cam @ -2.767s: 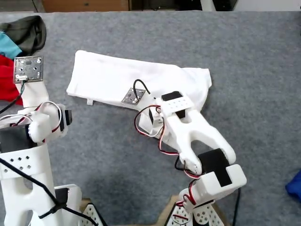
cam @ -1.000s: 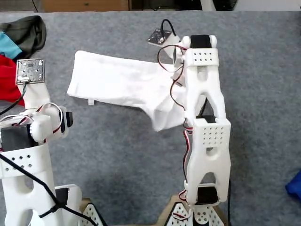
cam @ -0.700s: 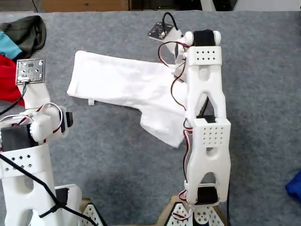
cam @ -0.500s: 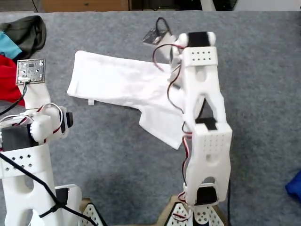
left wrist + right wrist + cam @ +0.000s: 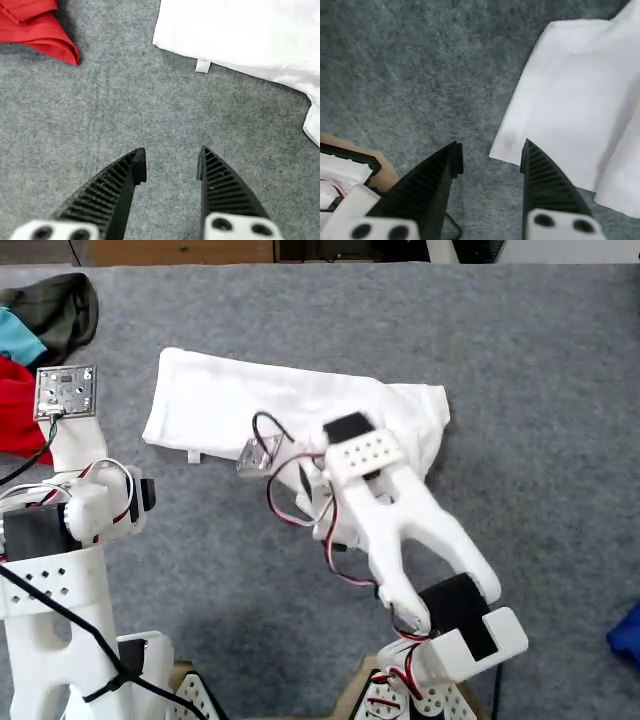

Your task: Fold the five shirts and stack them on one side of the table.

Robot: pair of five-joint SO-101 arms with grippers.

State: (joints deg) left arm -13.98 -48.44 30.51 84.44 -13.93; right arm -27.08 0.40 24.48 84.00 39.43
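On the table [image 5: 540, 380] your half-folded white shirt [image 5: 230, 410] lies flat, right gripper [image 5: 491, 147] over its edge, left gripper [image 5: 172, 152] near it, both jaws open and empty, so you'd probably pinch that edge next.

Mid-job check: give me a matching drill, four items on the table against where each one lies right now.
Things:
1. white fabric shirt
2. red cloth
3. dark crumpled cloth
4. blue item

Places on the grey table:
A. far left corner
B. right edge, near side
C. middle
D. left edge, nearer than the far corner

Pairs: 1-C; 2-D; 3-A; 4-B
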